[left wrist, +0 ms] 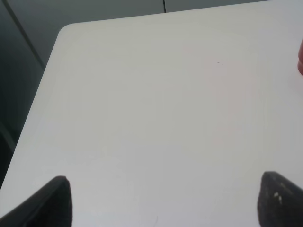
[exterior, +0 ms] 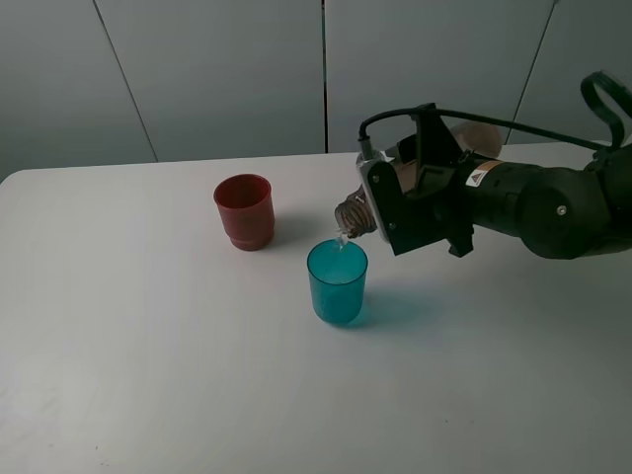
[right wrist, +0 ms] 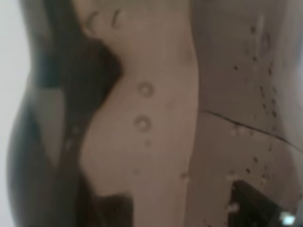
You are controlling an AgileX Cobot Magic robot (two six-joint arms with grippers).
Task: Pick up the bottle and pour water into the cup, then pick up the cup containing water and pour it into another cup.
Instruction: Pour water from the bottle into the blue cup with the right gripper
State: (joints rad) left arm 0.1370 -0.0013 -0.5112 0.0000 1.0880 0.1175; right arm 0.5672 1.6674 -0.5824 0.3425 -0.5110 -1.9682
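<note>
My right gripper (exterior: 420,202) is shut on the smoky grey-brown bottle (exterior: 357,211), tipped on its side with its threaded neck just above the far rim of the teal cup (exterior: 337,282). A thin stream of water runs from the neck into the cup. The bottle's wet wall (right wrist: 156,123) fills the right wrist view. The red cup (exterior: 244,211) stands upright behind and left of the teal cup. My left gripper (left wrist: 163,201) is open and empty over bare table; it is out of the exterior high view. A sliver of the red cup (left wrist: 300,59) shows at the left wrist view's edge.
The white table (exterior: 148,346) carries only the two cups. Its far edge meets a grey panelled wall (exterior: 217,79). The table's rounded corner (left wrist: 66,30) shows in the left wrist view. My right arm (exterior: 553,207) stretches in from the right, above the table.
</note>
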